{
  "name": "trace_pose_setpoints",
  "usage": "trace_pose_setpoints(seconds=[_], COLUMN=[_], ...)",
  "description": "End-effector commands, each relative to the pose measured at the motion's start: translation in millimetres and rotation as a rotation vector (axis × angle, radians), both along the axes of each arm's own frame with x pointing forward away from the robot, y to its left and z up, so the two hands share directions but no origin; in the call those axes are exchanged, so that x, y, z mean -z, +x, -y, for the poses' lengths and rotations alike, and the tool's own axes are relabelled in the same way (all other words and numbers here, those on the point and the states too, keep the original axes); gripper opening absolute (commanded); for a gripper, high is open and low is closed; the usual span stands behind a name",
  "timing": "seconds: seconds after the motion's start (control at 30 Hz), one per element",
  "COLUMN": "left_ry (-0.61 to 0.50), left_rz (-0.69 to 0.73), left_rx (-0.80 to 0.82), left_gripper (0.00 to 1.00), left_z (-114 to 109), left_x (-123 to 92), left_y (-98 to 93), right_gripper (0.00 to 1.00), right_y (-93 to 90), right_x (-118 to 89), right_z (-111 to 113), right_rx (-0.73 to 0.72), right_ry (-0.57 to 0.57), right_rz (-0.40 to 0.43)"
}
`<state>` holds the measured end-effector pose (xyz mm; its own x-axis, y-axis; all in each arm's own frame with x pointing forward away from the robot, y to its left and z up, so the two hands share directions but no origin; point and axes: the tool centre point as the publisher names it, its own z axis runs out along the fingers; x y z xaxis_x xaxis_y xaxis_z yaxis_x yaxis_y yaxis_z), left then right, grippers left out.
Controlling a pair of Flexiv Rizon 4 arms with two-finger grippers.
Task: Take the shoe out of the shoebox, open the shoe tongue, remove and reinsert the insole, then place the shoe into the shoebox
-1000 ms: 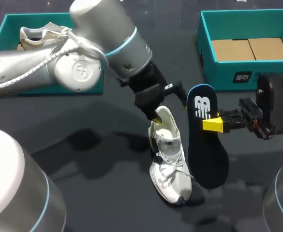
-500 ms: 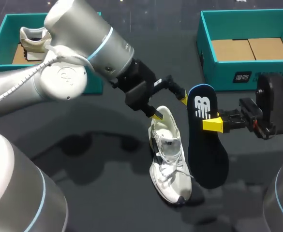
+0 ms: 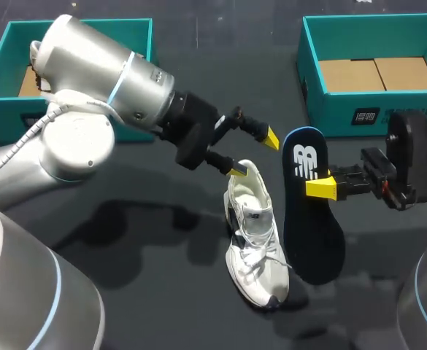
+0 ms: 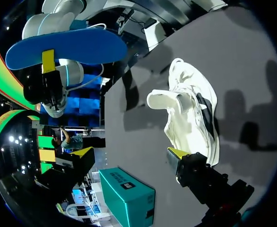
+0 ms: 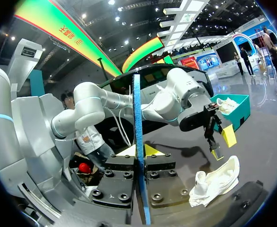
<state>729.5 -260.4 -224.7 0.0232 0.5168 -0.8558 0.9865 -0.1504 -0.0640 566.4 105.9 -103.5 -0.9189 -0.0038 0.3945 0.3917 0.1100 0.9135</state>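
Shoe (image 3: pixel 253 233): white; lies on the dark counter (image 3: pixel 147 240) between two teal boxes, outside both; heel points to the far side
Insole (image 3: pixel 309 219): out of the shoe; held upright just to the shoe's right; dark on one face, blue on the other
Right jaws: closed on the insole's middle, one yellow tip on each face
Left jaws: spread wide, holding nothing; above the shoe's heel; one tip close to the heel collar, contact unclear
Boxes: left box (image 3: pixel 74 33) far left, behind the left arm (image 3: pixel 89 109); right box (image 3: pixel 374 109) far right, brown card inside
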Motion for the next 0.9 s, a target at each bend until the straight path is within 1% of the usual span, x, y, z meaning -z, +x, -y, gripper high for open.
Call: trace_pose_setpoints(seconds=[0.03,0.07,0.17,0.37,0.53,0.73,0.9], left_ry=[-0.026,-0.026,-0.084,-0.182,-0.263,-0.325,-0.345], left_rz=[0.001,0.001,0.011,0.033,0.043,0.040,0.055], left_rx=[-0.004,-0.004,-0.005,-0.092,-0.151,-0.210,-0.236], left_gripper=[1.00,1.00,1.00,1.00,1.00,1.00,1.00], left_z=[-1,-1,-2,-1,-2,-2,-8], left_x=[3,3,-4,-22,-29,-37,-44], left_y=[-2.0,-2.0,-5.7,-4.9,-3.3,-0.5,6.2], right_gripper=[0.00,0.00,0.00,0.00,0.00,0.00,0.00], right_y=[-1.7,-1.7,-1.7,-1.7,-1.7,-1.7,23.6], right_x=[0,0,0,0,0,0,-1], right_z=[-1,-1,-1,-1,-1,-1,13], right_rx=[0.004,0.004,0.004,0.004,0.004,0.004,0.005], right_ry=[-0.003,-0.003,-0.003,-0.003,-0.003,-0.003,0.005], right_rz=[-0.001,-0.001,-0.001,-0.001,-0.001,-0.001,-0.074])
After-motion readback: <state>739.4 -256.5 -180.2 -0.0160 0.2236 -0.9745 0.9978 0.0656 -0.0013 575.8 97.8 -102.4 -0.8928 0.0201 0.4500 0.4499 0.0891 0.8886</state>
